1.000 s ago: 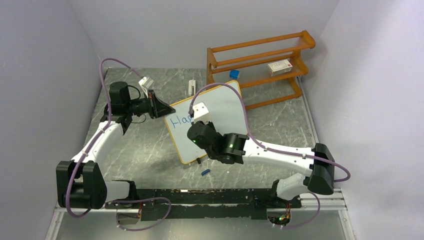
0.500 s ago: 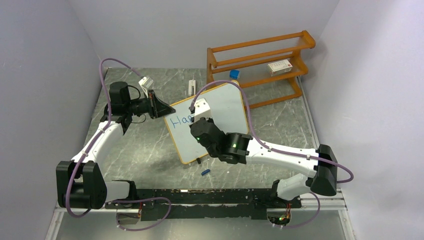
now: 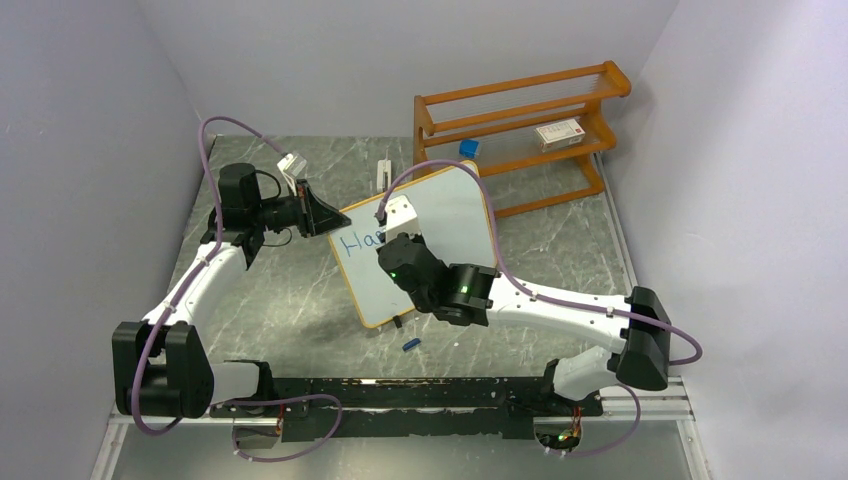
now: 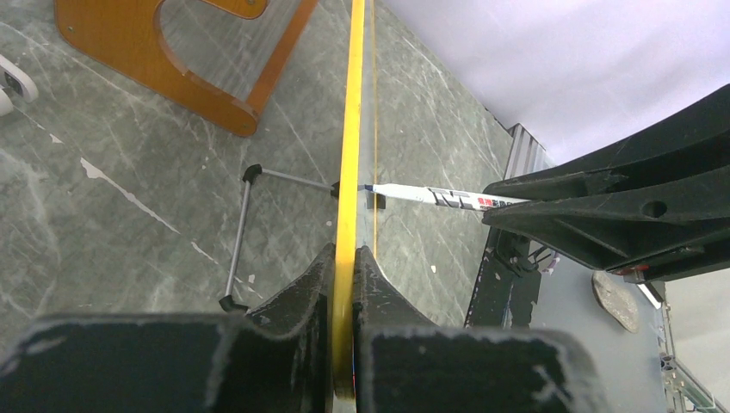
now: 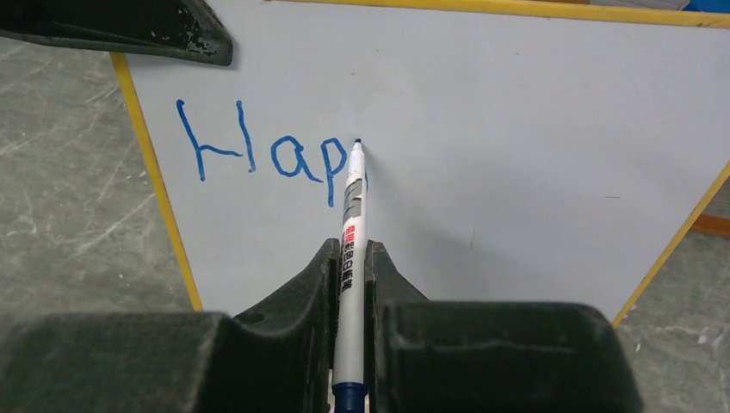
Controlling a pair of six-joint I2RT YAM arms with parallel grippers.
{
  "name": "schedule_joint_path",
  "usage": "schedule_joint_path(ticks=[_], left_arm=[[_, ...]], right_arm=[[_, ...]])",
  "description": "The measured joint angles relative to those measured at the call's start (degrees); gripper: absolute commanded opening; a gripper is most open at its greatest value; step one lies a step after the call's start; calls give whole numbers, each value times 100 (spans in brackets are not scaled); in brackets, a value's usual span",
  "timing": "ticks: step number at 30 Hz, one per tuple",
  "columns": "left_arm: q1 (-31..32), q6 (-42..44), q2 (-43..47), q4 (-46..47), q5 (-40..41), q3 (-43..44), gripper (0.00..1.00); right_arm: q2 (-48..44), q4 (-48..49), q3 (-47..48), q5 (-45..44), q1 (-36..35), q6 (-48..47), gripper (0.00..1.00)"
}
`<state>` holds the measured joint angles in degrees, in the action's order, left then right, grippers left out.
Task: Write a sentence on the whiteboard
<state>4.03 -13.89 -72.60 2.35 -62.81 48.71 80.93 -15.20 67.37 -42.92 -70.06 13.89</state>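
The whiteboard (image 3: 445, 215) stands tilted on the table, its yellow-wood frame edge-on in the left wrist view (image 4: 349, 155). My left gripper (image 3: 325, 222) (image 4: 345, 255) is shut on the board's left edge. My right gripper (image 3: 392, 240) (image 5: 349, 251) is shut on a white marker (image 5: 351, 215) with a blue rear end, seen from the side as the marker (image 4: 430, 196). Its tip touches the whiteboard (image 5: 534, 129) just right of the blue letters "Hap" (image 5: 258, 153) (image 3: 362, 240), the only part of the sentence that shows.
An orange wooden rack (image 3: 520, 105) stands behind the board with a white box (image 3: 558, 133) on a shelf and a blue item (image 3: 468, 147) by its foot. A blue cap (image 3: 410, 344) lies in front of the board. The board's wire stand (image 4: 241, 232) rests on the table.
My right wrist has shifted slightly up and to the left over the board with the marker. The left arm and the board have not moved.
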Motion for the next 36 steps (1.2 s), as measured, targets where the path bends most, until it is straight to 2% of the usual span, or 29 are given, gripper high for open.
schedule_joint_path(ticks=[36], left_arm=[[0, -2, -37, 0, 2, 22, 5]], right_arm=[[-15, -214, -66, -153, 48, 278, 0]])
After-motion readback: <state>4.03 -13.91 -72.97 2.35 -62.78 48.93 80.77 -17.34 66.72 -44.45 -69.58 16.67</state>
